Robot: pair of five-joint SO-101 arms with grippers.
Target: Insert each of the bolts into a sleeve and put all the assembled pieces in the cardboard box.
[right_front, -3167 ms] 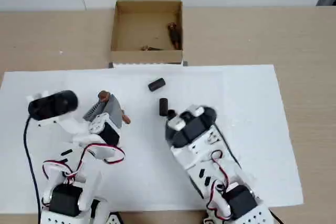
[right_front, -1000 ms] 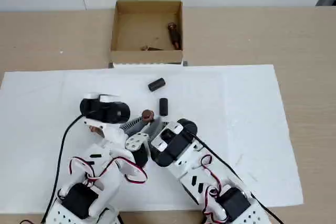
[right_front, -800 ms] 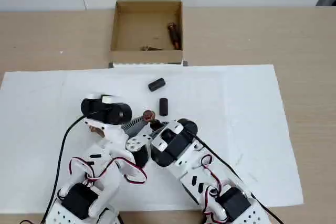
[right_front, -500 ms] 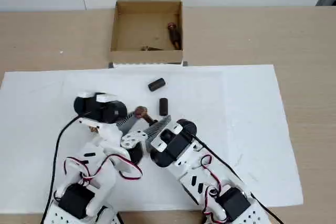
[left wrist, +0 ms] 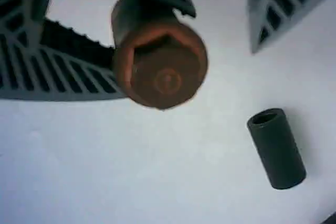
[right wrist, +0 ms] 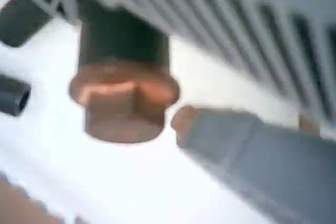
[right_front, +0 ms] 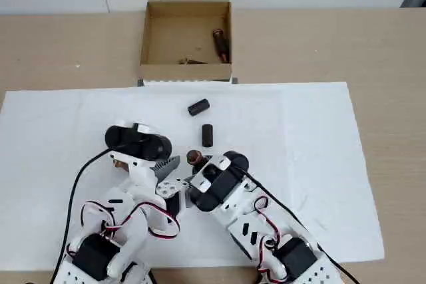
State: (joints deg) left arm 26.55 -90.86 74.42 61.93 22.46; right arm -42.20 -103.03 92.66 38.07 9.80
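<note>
Copper-toned bolt [right_front: 194, 157] sat head-out in a dark sleeve [right wrist: 123, 40] near the middle of the white paper sheet [right_front: 319, 164] covering the worktop [right_front: 386, 51], as I ran both arms remotely. My right tool [right_front: 198, 164] was clamped on the sleeve. My left tool [right_front: 178, 166] stood with its ribbed grey fingers [left wrist: 58, 61] spread wide either side of the bolt head, gripping nothing.

Seen from the right wrist, the head's flange looked flush against the sleeve's end, so I judged the insertion all but done. Doing it well meant keeping the right grip firm on the sleeve alone and drawing the left tool back along the bolt's axis without brushing the head. It also meant carrying the piece level or head-up to the cardboard box [right_front: 186, 71] at the worktop's far edge, since a smooth shank could slide out.

The bolt was dull metal, six-sided at the head. The sleeves were short, matt black tubes, likely to roll. A spare sleeve [right_front: 207, 135] lay just beyond the tools, and a second spare sleeve [right_front: 198, 107] lay nearer the box. An assembled piece [right_front: 219, 43] lay inside the box by its right wall.
</note>
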